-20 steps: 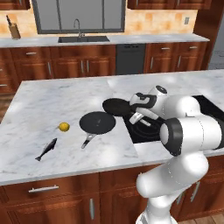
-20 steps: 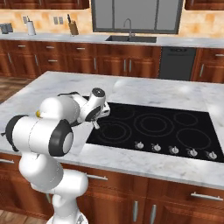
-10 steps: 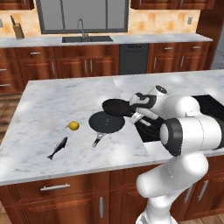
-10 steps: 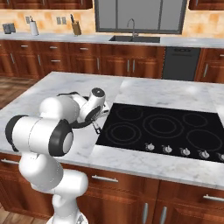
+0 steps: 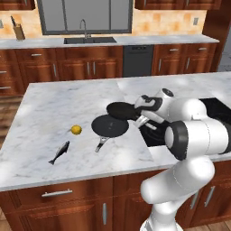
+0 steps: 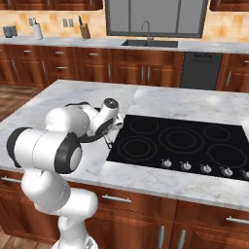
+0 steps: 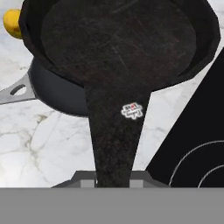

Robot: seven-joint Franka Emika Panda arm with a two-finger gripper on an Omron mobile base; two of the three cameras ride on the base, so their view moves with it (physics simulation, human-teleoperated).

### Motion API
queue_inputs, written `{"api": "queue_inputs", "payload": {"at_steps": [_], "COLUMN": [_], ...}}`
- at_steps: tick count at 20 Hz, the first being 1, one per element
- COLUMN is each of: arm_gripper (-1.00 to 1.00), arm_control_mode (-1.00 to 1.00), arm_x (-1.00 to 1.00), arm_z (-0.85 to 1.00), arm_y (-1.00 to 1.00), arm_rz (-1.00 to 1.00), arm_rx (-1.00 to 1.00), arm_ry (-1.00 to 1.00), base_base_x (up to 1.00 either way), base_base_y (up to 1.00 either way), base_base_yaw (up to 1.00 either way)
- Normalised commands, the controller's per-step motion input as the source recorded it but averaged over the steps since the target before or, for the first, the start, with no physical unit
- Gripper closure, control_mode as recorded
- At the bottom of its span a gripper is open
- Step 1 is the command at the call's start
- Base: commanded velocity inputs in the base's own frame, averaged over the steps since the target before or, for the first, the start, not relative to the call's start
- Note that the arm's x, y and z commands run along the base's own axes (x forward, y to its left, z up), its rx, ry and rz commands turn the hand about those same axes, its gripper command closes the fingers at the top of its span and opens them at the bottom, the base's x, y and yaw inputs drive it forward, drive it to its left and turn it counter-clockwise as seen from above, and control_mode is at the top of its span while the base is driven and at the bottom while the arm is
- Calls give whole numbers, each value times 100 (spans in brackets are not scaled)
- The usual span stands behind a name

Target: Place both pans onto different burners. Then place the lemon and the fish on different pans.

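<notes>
My gripper (image 5: 140, 119) is shut on the dark handle (image 7: 114, 131) of one black pan (image 5: 122, 110), which it holds just left of the cooktop (image 6: 180, 141). That pan (image 7: 118, 39) overlaps the far rim of the second pan (image 5: 109, 126), which rests on the marble with its grey handle (image 5: 101, 144) pointing toward the front edge. The lemon (image 5: 76, 130) lies left of the second pan, and the fish (image 5: 59, 153) lies nearer the front edge. Grey burner rings (image 6: 181, 138) mark the black glass. In the hand view the lemon (image 7: 12, 24) peeks out at the top left.
A row of small silver knobs (image 6: 204, 168) runs along the cooktop's front. The marble island (image 5: 54, 103) stretches wide to the left of the pans. A back counter with a sink (image 5: 88, 39) stands beyond an aisle.
The whole picture has shifted right, so the base has driven left. The pan stays in my grip close to the second pan; lemon and fish lie as before.
</notes>
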Motion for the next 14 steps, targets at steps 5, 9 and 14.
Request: {"api": "queue_inputs", "payload": {"at_steps": [5, 9, 14], "arm_gripper": [100, 100, 100], "arm_control_mode": [-100, -100, -100], "arm_x": [22, 30, 35], "arm_z": [0, 0, 0], "arm_y": [-37, -43, -37], "arm_rz": [-3, -2, 0], "arm_rx": [3, 4, 0], "arm_ry": [0, 0, 2], "base_base_x": [0, 0, 0], "base_base_y": [0, 0, 0], "base_base_yaw": [0, 0, 0]}}
